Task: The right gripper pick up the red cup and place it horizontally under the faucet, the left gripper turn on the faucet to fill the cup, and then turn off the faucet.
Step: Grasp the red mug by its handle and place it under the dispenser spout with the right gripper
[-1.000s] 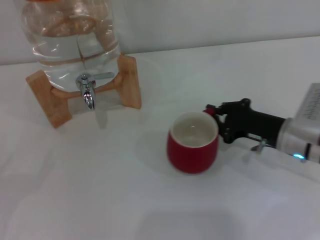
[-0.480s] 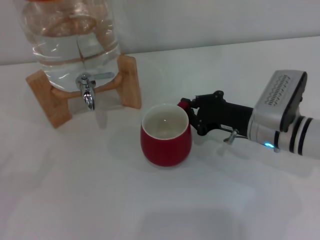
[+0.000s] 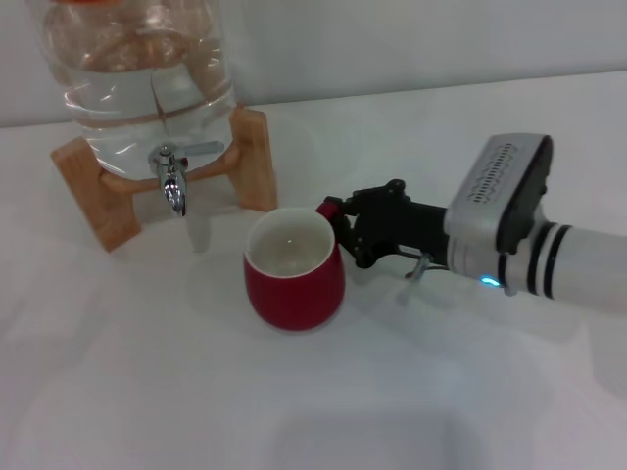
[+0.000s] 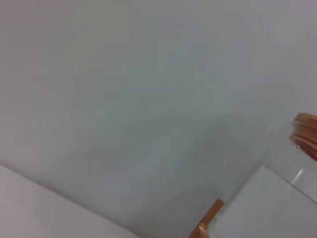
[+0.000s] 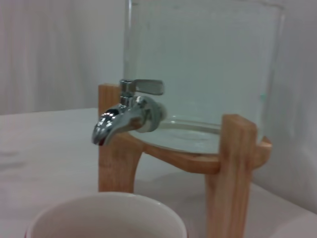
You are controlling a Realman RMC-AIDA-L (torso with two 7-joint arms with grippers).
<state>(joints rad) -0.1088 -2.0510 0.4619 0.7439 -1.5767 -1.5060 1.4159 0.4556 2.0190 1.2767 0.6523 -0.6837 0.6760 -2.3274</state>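
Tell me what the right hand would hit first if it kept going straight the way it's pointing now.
Probably the wooden stand under the water jar. The right hand grips the red cup by its handle and points toward the stand's near leg; the tap sits slightly aside, though depth is unclear.

We hold the red cup (image 3: 294,274) beside the faucet (image 3: 172,180).
Our right gripper (image 3: 338,223) seems clamped on its handle; cup upright on the white table (image 3: 411,392).

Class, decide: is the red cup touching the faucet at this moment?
Apart. In the head view, bare white table lies between the cup and the faucet; the right gripper holds the cup by its handle, short of the spout.
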